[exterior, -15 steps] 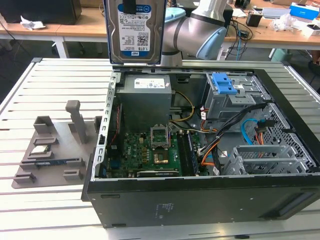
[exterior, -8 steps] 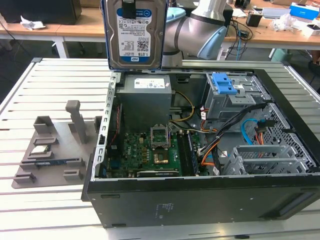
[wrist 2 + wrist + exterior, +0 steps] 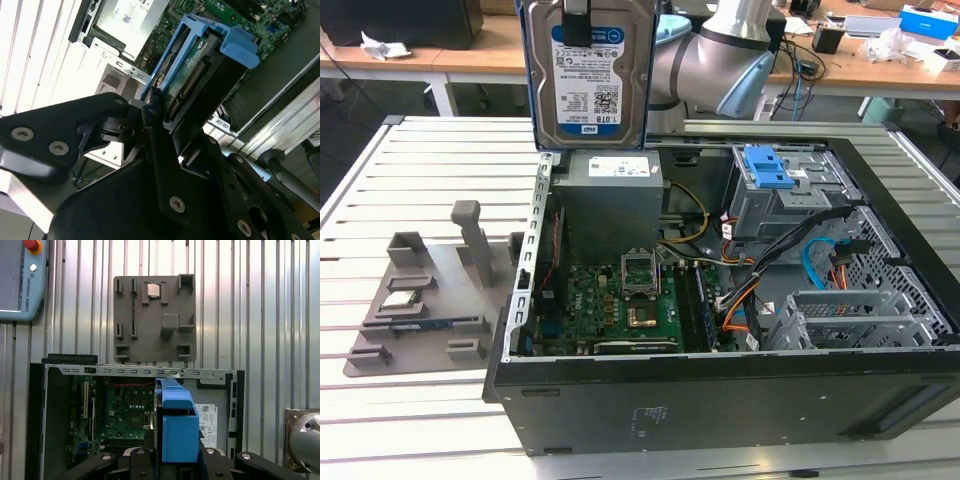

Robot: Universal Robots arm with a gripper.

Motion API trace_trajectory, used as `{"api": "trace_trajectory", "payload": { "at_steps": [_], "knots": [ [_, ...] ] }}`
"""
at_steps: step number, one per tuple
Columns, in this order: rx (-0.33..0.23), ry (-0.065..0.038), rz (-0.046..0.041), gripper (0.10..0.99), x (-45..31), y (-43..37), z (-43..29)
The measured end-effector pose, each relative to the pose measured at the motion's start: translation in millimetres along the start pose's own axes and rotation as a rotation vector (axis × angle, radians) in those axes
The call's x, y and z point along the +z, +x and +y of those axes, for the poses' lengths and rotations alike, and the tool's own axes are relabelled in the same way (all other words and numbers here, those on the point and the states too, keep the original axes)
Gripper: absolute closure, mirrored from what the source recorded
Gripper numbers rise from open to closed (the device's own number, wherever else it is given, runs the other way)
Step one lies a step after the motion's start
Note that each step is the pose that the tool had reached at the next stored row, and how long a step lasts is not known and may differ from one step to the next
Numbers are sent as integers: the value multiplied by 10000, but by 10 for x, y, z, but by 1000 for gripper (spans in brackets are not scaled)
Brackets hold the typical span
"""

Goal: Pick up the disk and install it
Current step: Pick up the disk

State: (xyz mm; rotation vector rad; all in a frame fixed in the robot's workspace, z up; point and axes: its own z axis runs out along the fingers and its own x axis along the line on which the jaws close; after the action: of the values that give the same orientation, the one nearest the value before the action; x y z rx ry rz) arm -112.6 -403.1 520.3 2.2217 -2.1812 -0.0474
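At the top centre of the exterior view the disk (image 3: 588,85) hangs upright with its label toward the camera and a blue frame along its edges, held above the open computer case (image 3: 720,400), in the picture directly over the grey power supply box (image 3: 610,195). The gripper (image 3: 162,117) is clamped on one end of the disk, its black fingers (image 3: 151,107) pinching the edge in the second wrist view. On the exterior view's left a grey parts tray (image 3: 420,340) lies on the slatted metal table (image 3: 380,420) beside the case
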Motion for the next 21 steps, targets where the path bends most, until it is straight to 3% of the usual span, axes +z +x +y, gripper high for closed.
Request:
{"api": "trace_trajectory", "payload": {
  "at_steps": [2, 21],
  "knots": [
    [0, 0, -1, 722, 1, 66, 1],
    [0, 1, -1, 722, 4, 401, 7]
  ]
}}
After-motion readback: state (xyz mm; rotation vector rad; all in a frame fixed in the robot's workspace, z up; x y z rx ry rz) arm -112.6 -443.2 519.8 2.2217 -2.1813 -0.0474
